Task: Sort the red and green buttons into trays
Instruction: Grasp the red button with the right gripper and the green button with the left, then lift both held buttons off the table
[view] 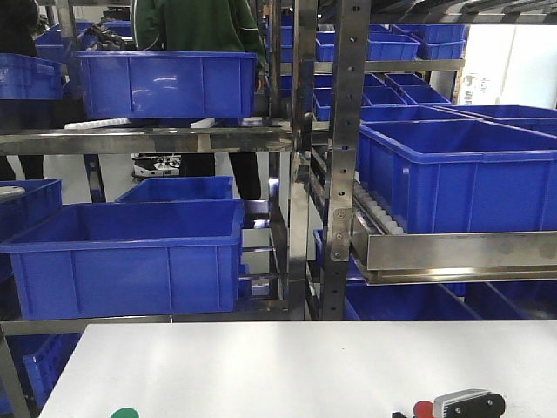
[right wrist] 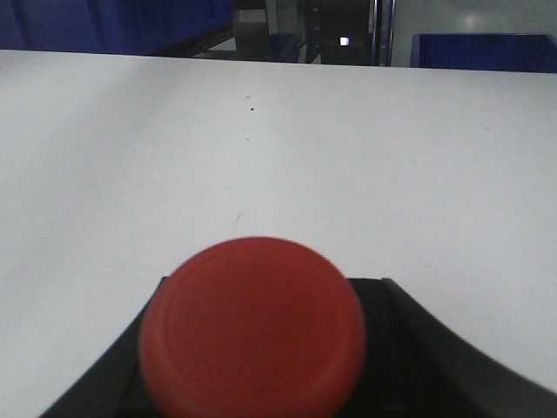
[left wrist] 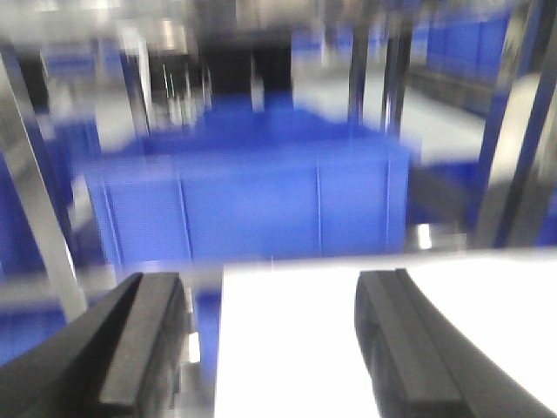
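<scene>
The right gripper (right wrist: 270, 376) has the red button (right wrist: 252, 326): in the right wrist view the domed cap fills the near foreground, out of focus, with a black finger (right wrist: 422, 344) close on either side of it. The cap hides the button's body and the contact itself. In the front view the same button (view: 424, 407) shows as a small red spot at the bottom edge, just beside the grey head of the right arm. The left gripper (left wrist: 268, 283) stands wide open with nothing between its two dark fingers (left wrist: 144, 340); that view is blurred, and the far left corner of the white table (left wrist: 365, 331) shows in the gap. The green button (view: 126, 413) sits on the table (view: 287, 366) at the bottom left of the front view, only the top of its cap showing, well apart from the red one. Past the far edge of the table stands a steel rack (view: 344, 157) loaded with blue crates (view: 130, 261) on several levels. Behind the rack stands a person (view: 200, 26) in a green jacket, head out of view.
</scene>
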